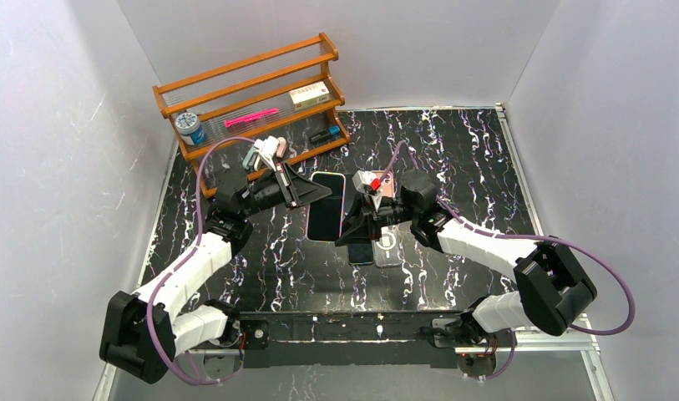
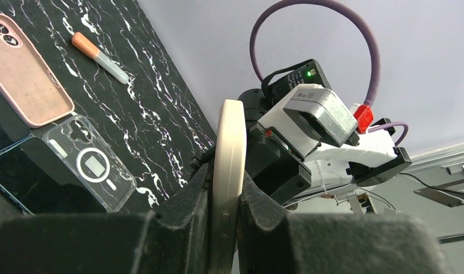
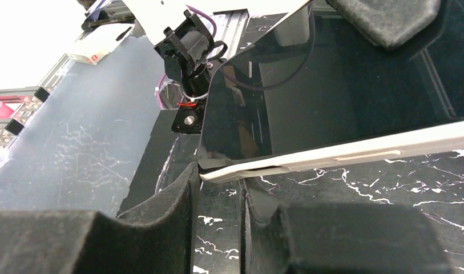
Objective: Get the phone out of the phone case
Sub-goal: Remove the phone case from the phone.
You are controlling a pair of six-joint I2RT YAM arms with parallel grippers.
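Note:
The phone has a dark screen and sits in a cream phone case. It hangs tilted above the black marbled table. My left gripper is shut on its far end, and in the left wrist view its jaws squeeze the cased phone across its thickness. My right gripper is at the near corner. There its jaws stand a little apart, with table showing between them. The case edge lies across their tips, and at the corner the case lip gapes away from the screen.
On the table under the arms lie a clear case with a ring, a dark phone and a pink case. An orange-capped pen lies beyond them. A wooden rack stands at the back left. White walls close three sides.

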